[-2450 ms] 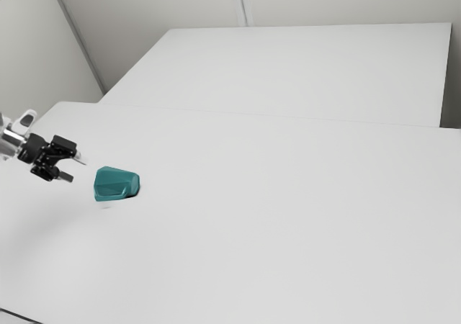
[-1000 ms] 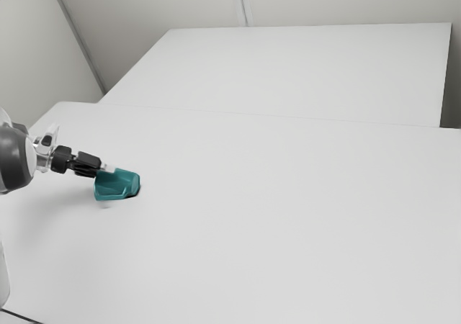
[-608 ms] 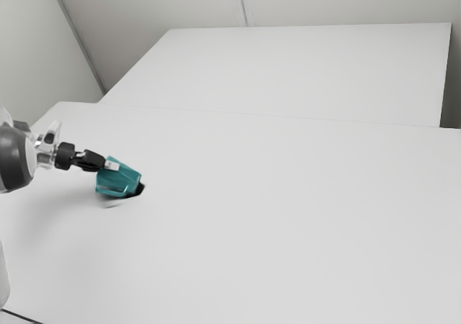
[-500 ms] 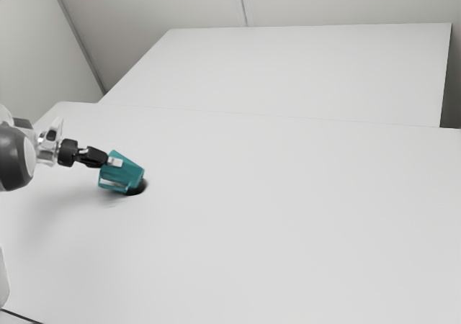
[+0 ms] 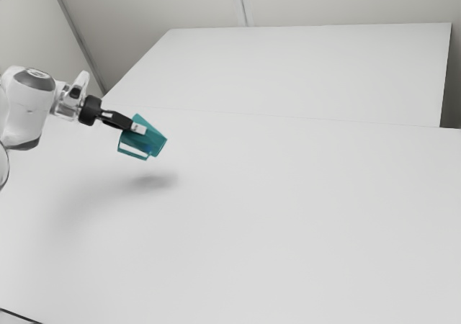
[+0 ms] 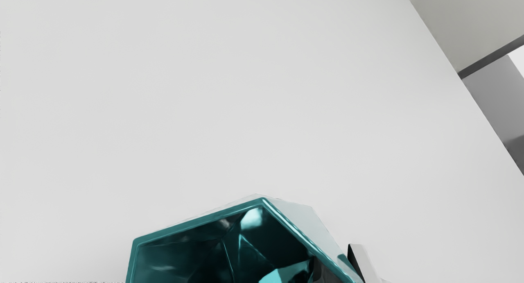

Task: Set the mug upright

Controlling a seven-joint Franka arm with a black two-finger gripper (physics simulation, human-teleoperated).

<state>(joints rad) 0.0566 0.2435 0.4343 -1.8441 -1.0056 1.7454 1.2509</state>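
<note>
Claw [image 5: 138,129] almost closed, in a narrow grip on the wall of the tilted mug [image 5: 153,143], above the table [image 5: 288,216].

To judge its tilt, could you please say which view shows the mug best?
The exterior view: it shows the mug side-on, leaning, with its handle. The wrist view shows its rim and part of its inside.

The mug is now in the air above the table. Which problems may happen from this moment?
The mug is tilted in the gripper; lowered like this, its base may land on one edge and it may tip over. It is also clear of the table, its shadow beneath, so a slipping grip could drop it.
</note>
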